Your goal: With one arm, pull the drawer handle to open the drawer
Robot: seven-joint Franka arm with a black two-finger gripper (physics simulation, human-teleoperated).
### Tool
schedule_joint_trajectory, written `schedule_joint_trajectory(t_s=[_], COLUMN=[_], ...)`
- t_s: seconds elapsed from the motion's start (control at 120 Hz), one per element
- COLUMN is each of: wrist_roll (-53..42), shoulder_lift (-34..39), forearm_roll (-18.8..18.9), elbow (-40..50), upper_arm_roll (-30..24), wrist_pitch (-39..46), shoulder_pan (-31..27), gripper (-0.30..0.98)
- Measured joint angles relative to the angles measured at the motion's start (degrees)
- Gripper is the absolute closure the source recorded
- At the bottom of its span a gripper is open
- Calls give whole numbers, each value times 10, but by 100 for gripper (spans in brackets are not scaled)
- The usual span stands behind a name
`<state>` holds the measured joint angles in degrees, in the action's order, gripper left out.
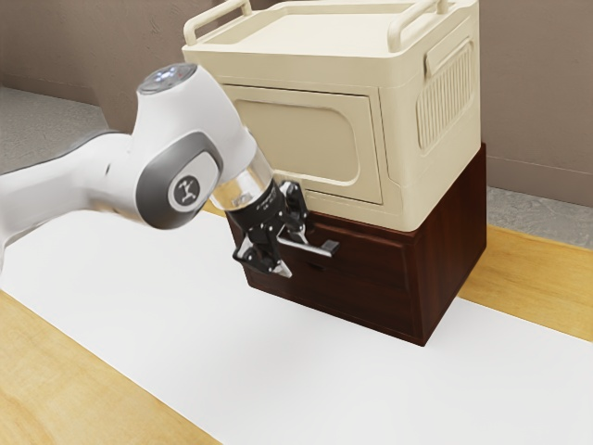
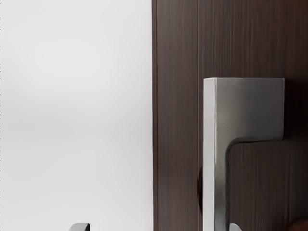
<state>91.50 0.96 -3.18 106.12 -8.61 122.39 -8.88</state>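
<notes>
In the exterior view my black gripper (image 1: 291, 248) stands open at the front of the dark brown drawer unit (image 1: 371, 283), its fingers spread above and below the metal handle (image 1: 320, 247). The wrist view has the grey handle (image 2: 250, 108) standing out from the brown drawer front (image 2: 178, 120). Both fingertips of the gripper (image 2: 157, 227) peek in there, with the handle bar between them, close beside one tip and well apart from the other. The drawer front appears flush with its unit.
A cream cabinet (image 1: 306, 139) with rails on top sits on the drawer unit. A white mat (image 1: 185, 324) covers part of the wooden table (image 1: 83, 389) under the unit. Behind stands a brown wall (image 1: 537, 93).
</notes>
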Motion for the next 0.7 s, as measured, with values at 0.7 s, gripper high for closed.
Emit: schedule_joint_trajectory(t_s=[0.7], wrist_roll=[-2], shoulder_lift=[54], forearm_roll=[1], elbow=[63], upper_arm_roll=[4], wrist_pitch=[0], shoulder_pan=[3], gripper=[60])
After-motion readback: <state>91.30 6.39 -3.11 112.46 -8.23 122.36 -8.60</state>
